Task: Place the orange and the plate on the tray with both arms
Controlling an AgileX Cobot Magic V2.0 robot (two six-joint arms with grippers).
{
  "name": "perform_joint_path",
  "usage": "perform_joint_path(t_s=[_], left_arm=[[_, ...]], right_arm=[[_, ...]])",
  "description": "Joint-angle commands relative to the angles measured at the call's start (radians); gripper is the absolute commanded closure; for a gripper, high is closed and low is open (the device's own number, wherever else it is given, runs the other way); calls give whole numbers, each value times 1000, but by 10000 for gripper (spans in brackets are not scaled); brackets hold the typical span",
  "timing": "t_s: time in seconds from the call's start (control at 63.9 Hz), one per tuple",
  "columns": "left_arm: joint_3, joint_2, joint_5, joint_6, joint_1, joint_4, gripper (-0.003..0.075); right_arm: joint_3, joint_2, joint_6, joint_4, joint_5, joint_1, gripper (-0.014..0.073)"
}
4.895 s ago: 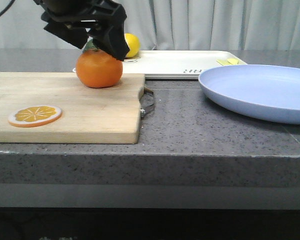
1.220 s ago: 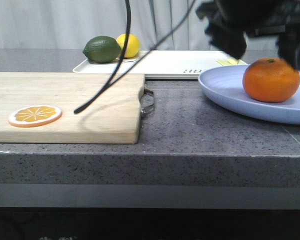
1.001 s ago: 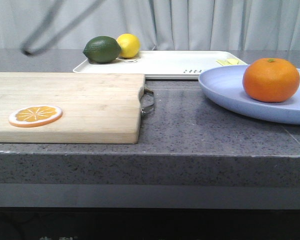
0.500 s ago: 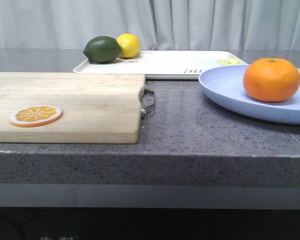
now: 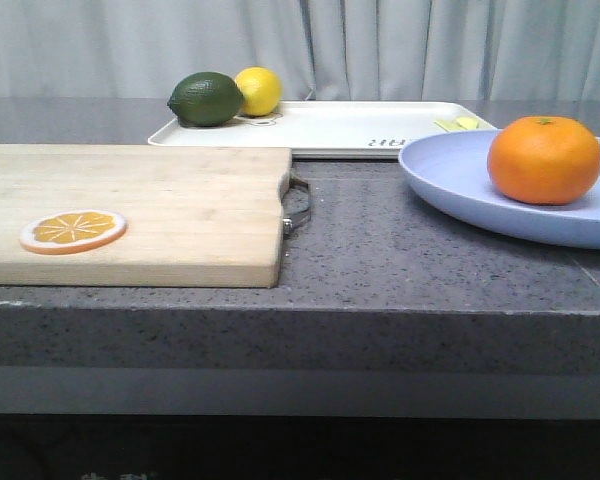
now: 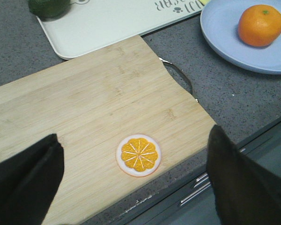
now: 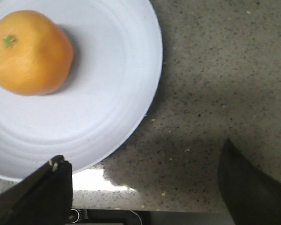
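The orange (image 5: 544,159) sits on the lavender-blue plate (image 5: 450,178) at the right of the counter; both also show in the left wrist view, the orange (image 6: 261,25) on the plate (image 6: 225,42), and in the right wrist view, the orange (image 7: 30,52) on the plate (image 7: 117,89). The white tray (image 5: 350,128) lies at the back, also in the left wrist view (image 6: 112,23). My left gripper (image 6: 136,183) is open and empty, high above the cutting board's front edge. My right gripper (image 7: 145,187) is open and empty, above the counter beside the plate's rim. Neither gripper shows in the front view.
A wooden cutting board (image 5: 160,215) with a metal handle lies at the left and bears a flat orange slice (image 5: 72,231). A dark green lime (image 5: 206,99) and a yellow lemon (image 5: 258,90) rest on the tray's left end. The counter's front edge is close.
The left gripper carried the orange from the cutting board onto the plate, let go and withdrew out of the front view. The orange now rests on the plate.
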Motion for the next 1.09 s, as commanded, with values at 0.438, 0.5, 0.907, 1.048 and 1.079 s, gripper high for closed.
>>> perform_joint_path(t_s=[0.438, 0.5, 0.907, 1.048, 1.079], left_arm=[[10, -61, -70, -8, 5, -7, 118], [10, -61, -70, -8, 5, -7, 118], [10, -61, -70, -8, 5, -11, 118], [10, -61, -70, -8, 5, -11, 118], [10, -61, -70, -8, 5, -13, 118]], right_arm=[[-107, 289, -289, 477, 87, -262, -38], [-107, 314, -289, 481, 94, -262, -38], [-107, 433, -340, 560, 81, -201, 181], [-107, 452, -340, 569, 62, -186, 244], [-107, 454, -340, 571, 57, -185, 264]])
